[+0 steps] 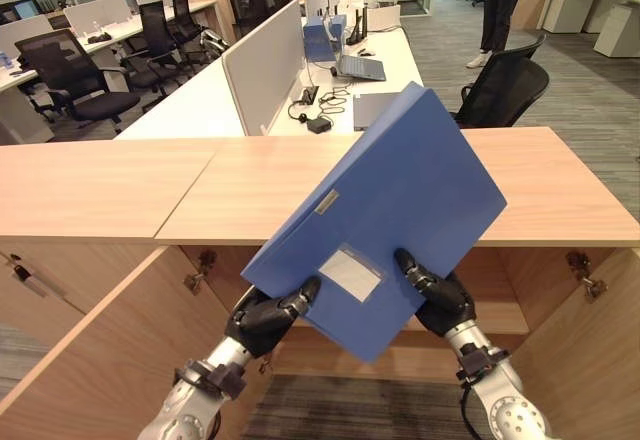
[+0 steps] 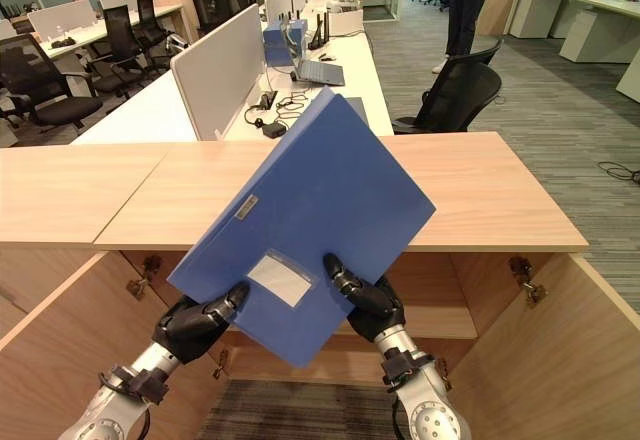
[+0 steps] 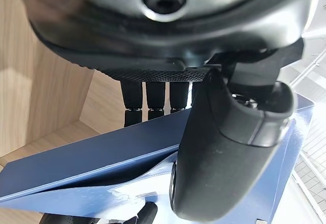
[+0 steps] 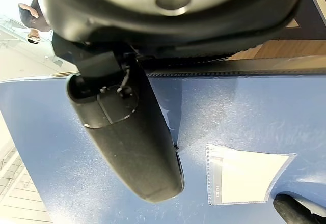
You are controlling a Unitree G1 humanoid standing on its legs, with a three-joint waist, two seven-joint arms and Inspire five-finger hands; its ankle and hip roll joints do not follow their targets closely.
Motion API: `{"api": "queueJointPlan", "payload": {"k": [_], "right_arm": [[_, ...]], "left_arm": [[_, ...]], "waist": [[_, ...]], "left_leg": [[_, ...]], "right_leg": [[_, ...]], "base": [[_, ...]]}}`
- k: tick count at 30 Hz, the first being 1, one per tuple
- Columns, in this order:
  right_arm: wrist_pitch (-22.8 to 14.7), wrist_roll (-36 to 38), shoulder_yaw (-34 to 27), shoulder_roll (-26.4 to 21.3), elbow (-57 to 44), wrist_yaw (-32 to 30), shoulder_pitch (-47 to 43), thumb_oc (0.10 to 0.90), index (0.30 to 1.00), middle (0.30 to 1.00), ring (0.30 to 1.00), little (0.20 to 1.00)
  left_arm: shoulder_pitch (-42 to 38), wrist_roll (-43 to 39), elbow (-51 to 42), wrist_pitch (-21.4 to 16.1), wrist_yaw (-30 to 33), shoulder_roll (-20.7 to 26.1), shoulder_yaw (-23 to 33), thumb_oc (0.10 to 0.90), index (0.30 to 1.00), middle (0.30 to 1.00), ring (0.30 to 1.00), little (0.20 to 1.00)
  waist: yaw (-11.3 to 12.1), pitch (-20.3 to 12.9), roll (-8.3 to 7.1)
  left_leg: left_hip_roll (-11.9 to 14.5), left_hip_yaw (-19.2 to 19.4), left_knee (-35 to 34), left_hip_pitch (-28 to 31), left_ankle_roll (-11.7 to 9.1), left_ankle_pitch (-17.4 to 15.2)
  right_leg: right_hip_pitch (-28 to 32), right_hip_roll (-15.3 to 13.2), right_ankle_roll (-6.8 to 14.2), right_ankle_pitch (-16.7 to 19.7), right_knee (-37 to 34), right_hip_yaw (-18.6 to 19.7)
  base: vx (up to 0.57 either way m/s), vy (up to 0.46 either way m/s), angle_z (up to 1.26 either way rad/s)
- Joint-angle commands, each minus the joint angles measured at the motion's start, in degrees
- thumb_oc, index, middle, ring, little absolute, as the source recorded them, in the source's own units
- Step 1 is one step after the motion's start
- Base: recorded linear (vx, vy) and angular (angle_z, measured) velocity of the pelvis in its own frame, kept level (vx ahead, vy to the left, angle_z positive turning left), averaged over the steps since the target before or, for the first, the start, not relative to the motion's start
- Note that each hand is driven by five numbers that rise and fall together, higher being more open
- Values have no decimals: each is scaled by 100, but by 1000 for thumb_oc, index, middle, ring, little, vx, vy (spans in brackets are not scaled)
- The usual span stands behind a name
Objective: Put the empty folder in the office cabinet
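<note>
The left hand (image 1: 268,317) and the right hand (image 1: 438,295) are each pinching a lower corner of the blue folder (image 1: 395,205), thumbs lying on its labelled face and fingers curling beneath. The folder is tilting up above the open wooden cabinet (image 1: 560,190), whose doors are standing wide. Beyond, a person (image 1: 503,5) is standing beside the office table (image 1: 225,90).

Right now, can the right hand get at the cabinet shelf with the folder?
Probably yes. Both the right hand and left hand pinch the blue folder, the cabinet doors stand open, and the shelf lies just behind, under the countertop.
</note>
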Motion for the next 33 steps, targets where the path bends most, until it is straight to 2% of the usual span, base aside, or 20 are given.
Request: {"api": "queueJointPlan", "payload": {"k": [1,2,3,9,13,14,16,20,22,25,27,28,29,31,33], "right_arm": [[-767,395,-712,325,-479,193,-1010,400,300,300,300,300],[-767,395,-711,324,-479,193,-1009,400,300,300,300,300],[-738,353,-716,315,-492,202,-939,400,300,300,300,300],[-565,-5,-571,88,-301,63,-820,400,300,300,300,300],[-435,-532,-661,-204,-283,49,-694,400,300,300,300,300],[-433,-536,-661,-206,-286,47,-692,400,300,300,300,300],[-353,-870,-809,-417,-355,86,-577,400,300,300,300,300],[-263,-1350,-938,-734,-395,133,-512,400,300,300,300,300],[-135,-1749,-1103,-1090,-505,337,-495,400,300,300,300,300],[-77,-2267,-1218,-1497,-715,605,-424,400,300,300,300,300],[-125,-3350,-1290,-2243,-1013,881,-304,400,300,300,300,300],[-181,-3670,-1254,-2413,-1042,911,-274,400,300,300,300,300],[-181,-3671,-1255,-2416,-1042,911,-274,400,300,300,300,300],[-255,-4426,-1029,-2688,-781,854,-167,400,300,300,300,300],[-339,-4637,-903,-2721,-638,808,-215,400,300,300,300,300]], "left_arm": [[-398,290,-113,-496,-260,157,78,456,385,385,385,385],[-397,291,-114,-496,-258,156,77,456,385,385,385,385],[-386,400,-87,-546,-165,138,114,800,900,900,900,900],[-413,918,16,-730,214,112,199,800,900,900,900,900],[-449,1551,204,-1145,428,-70,459,800,900,900,900,900],[-449,1558,205,-1148,431,-76,457,800,900,900,900,900],[-437,2275,500,-1354,621,-116,544,800,900,900,900,900],[-354,2934,910,-1402,681,-78,591,800,900,900,900,900],[-370,4330,1578,-1538,812,179,490,800,900,900,900,900],[-356,5717,2554,-1618,1030,232,289,800,900,900,900,900],[-421,6802,3827,-1699,1162,95,-27,800,900,900,900,900],[-456,6985,4221,-1710,1274,-23,-108,800,900,900,900,900],[-461,6988,4229,-1714,1278,-28,-111,800,900,900,900,900],[-509,7354,4950,-1605,1445,-240,-314,800,900,900,900,900],[-557,7438,5137,-1597,1524,-314,-365,800,900,900,900,900]], "waist": [[-9,-131,-223],[-10,-131,-223],[-9,-133,-226],[2,-118,-270],[30,-115,-327],[29,-116,-324],[52,-112,-355],[76,-109,-367],[74,-88,-368],[68,-72,-366],[16,-48,-344],[14,-45,-319],[15,-44,-316],[1,-25,-305],[-9,-18,-298]], "left_leg": [[56,-155,19,414,-246,-563],[56,-155,19,414,-245,-563],[56,-153,16,411,-247,-562],[47,-158,17,387,-243,-557],[50,-181,9,349,-245,-543],[50,-182,9,348,-245,-544],[47,-196,8,313,-250,-534],[47,-206,0,268,-264,-518],[53,-208,0,230,-274,-503],[49,-198,0,218,-282,-510],[42,-162,0,227,-292,-530],[38,-150,0,236,-292,-540],[39,-150,0,236,-292,-540],[37,-140,6,240,-295,-552],[43,-133,7,241,-297,-554]], "right_leg": [[-101,-130,72,-902,285,478],[-101,-130,72,-902,285,477],[-98,-132,73,-898,278,472],[-113,-135,72,-879,272,466],[-134,-142,76,-859,251,456],[-134,-142,77,-859,251,455],[-142,-147,84,-846,235,439],[-153,-148,104,-827,213,389],[-177,-169,130,-807,210,365],[-211,-181,152,-810,229,347],[-246,-199,194,-827,274,350],[-256,-199,199,-836,287,348],[-256,-198,198,-836,288,349],[-277,-201,198,-847,303,374],[-279,-200,196,-853,309,374]], "base": [[0,0,0],[0,0,0],[0,0,0],[0,0,0],[0,0,0],[0,0,0],[0,0,0],[-16,-9,5],[-37,-10,6],[-18,0,9],[-8,5,2],[0,0,0],[0,0,0],[0,0,0],[0,0,0]]}}
